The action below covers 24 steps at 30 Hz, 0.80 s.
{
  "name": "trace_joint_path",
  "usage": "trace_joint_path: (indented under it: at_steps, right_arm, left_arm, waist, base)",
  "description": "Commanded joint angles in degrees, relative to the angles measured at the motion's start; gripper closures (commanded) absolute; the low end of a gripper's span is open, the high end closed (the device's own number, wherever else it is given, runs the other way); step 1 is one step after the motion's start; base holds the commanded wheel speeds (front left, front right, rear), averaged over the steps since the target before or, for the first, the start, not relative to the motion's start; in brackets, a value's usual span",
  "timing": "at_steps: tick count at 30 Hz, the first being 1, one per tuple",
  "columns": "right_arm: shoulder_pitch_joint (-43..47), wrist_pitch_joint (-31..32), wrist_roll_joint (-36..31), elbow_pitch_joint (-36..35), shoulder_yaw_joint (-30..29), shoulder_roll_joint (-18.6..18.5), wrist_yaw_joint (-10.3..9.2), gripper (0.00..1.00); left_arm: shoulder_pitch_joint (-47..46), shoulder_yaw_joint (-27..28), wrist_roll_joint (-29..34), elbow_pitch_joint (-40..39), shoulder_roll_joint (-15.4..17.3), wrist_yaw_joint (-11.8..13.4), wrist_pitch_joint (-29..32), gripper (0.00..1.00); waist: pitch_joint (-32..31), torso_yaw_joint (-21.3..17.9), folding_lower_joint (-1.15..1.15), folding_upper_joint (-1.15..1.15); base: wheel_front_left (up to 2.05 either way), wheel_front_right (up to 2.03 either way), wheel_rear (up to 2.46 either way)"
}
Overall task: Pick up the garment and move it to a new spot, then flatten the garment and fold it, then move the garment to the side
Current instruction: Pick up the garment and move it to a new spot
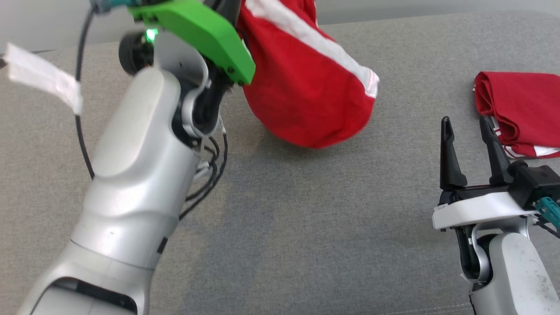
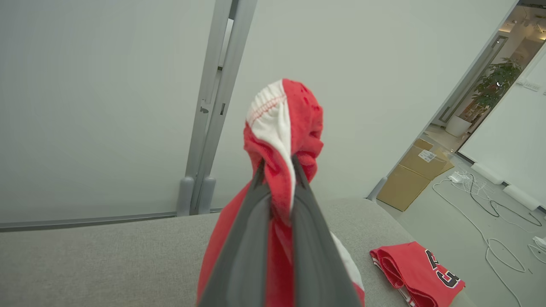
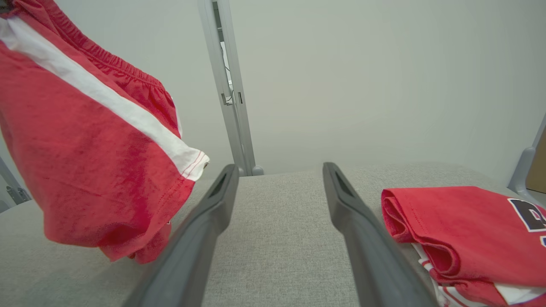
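**Desk:** Where are the shorts right now?

**Operator:** My left gripper point(image 2: 277, 164) has them. The red shorts point(image 1: 306, 87) hang from it in a bunch over the far part of the grey fabric surface point(image 1: 306, 218). The white side stripe runs down toward the hem. The lowest fold is very close to the fabric, and I cannot tell whether it brushes it.

**Desk:** How good is the grip?

**Operator:** In my left wrist view the two fingers are nearly together. A wad of red cloth and white waistband is squeezed between them and bulges out past the tips.

**Desk:** And your right side?

**Operator:** The right gripper point(image 1: 463, 119) sits low at my right, well apart from the shorts. Its fingers are spread wide with nothing between them. In my right wrist view I see bare grey fabric through the gap.

**Desk:** Anything else on the surface?

**Operator:** A folded red shirt point(image 1: 520, 105) with dark lettering lies on the grey fabric just beside the right fingers, on their outer side. Beyond the surface's edge, on the floor, I can see a cardboard box point(image 2: 409, 175) and loose white cables point(image 2: 482, 204).
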Motion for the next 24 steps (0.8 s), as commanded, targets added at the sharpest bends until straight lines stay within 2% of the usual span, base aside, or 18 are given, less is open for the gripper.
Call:
trace_joint_path:
  at_steps: [1, 7, 10, 17, 18, 19, 20, 21, 24]
  right_arm:
    - [-0.10, -0.60, 0.59, 0.55, 0.45, -0.12, -0.09, 0.00]
    - [-1.88, -1.55, 1.03, 1.92, 1.68, -0.15, -0.09, 0.00]
    - [-2.21, -1.85, 0.34, 2.26, 1.09, -0.15, -0.09, 0.00]
    - [-1.48, -2.02, -0.34, 2.58, 0.27, -0.14, -0.09, 0.00]
    - [-1.50, -1.96, -0.33, 2.63, 0.36, -0.14, -0.09, 0.00]
    - [-1.55, -1.92, -0.29, 2.70, 0.53, -0.14, -0.09, 0.00]
    - [-1.65, -1.87, -0.16, 2.80, 0.73, -0.14, -0.09, 0.00]
    - [-1.74, -1.87, -0.05, 2.89, 0.87, -0.14, -0.09, 0.00]
    - [-1.90, -1.84, 0.11, 3.26, 1.16, -0.15, -0.09, 0.00]
  left_arm:
    - [3.56, -0.68, -1.20, 0.96, -0.10, 1.30, -1.92, 1.00]
    - [13.94, -3.71, -4.24, 6.73, -0.61, 4.29, -10.12, 1.00]
    - [17.45, -2.59, -5.75, 11.71, -0.57, 5.32, -14.89, 1.00]
    - [18.58, 0.53, -8.29, 17.54, -0.58, 4.01, -19.44, 1.00]
    - [18.61, 0.80, -8.56, 17.98, -0.58, 3.80, -19.78, 0.93]
    - [18.59, 0.87, -8.58, 18.32, -0.58, 3.45, -20.03, 0.55]
    - [18.58, 0.89, -8.71, 18.75, -0.58, 3.14, -20.28, 0.08]
    - [18.69, 0.86, -8.89, 19.02, -0.58, 2.91, -20.52, 0.00]
    - [18.96, 0.96, -7.82, 19.37, -0.59, 2.05, -21.53, 0.00]
  waist:
    - [1.32, -0.93, 0.00, 0.00]
    - [3.85, -2.47, 0.00, 0.00]
    - [4.76, -2.57, 0.00, 0.00]
    - [5.17, -1.37, 0.00, 0.00]
    - [5.14, -1.15, 0.00, 0.00]
    - [5.12, -1.02, 0.00, 0.00]
    - [5.09, -0.88, 0.00, 0.00]
    - [5.05, -0.78, 0.00, 0.00]
    - [4.71, -0.46, 0.00, 0.00]
  base:
    - [0.00, 0.00, 0.00]
    - [0.00, 0.00, 0.00]
    - [0.00, 0.00, 0.00]
    - [0.00, 0.00, 0.00]
    - [0.00, 0.00, 0.00]
    - [0.00, 0.00, 0.00]
    - [0.00, 0.00, 0.00]
    - [0.00, 0.00, 0.00]
    - [0.00, 0.00, 0.00]
